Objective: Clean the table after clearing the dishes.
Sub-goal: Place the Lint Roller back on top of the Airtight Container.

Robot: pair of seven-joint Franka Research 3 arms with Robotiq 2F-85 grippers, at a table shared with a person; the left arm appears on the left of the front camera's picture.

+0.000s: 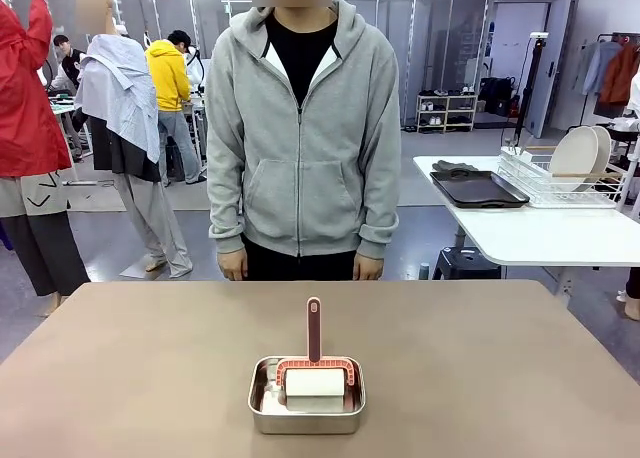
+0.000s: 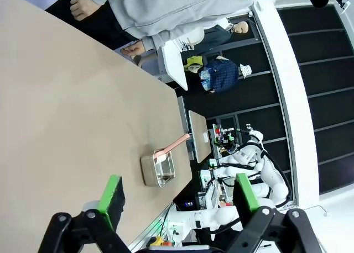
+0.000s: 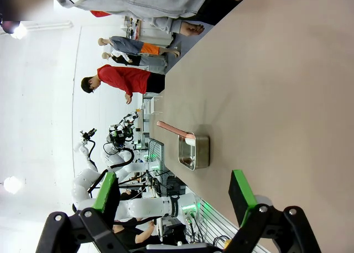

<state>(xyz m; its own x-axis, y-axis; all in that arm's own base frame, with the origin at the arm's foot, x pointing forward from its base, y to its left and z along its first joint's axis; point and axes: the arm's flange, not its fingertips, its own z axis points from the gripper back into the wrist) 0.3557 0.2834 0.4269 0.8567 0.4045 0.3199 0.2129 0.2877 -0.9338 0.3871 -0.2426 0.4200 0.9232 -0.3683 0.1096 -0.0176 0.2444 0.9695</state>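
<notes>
The taupe-brown table (image 1: 140,358) has a small steel pan (image 1: 262,403) near its front middle. A roller (image 1: 314,380) with a white roll and pink handle stands in the pan. The dishes (image 1: 576,152), round pale plates, stand in a wire rack on the white side table, beside a dark tray (image 1: 478,188). In the left wrist view my left gripper (image 2: 177,178) hangs open above the table (image 2: 55,98), well back from the pan (image 2: 157,171). My right gripper (image 3: 174,175) is open too, off the table (image 3: 276,87), with the pan (image 3: 194,152) ahead of it.
A person in a grey hoodie (image 1: 303,138) stands at the table's far edge, hands down at the sides. The white side table (image 1: 540,228) is at the back right. Other people stand farther off at the back left.
</notes>
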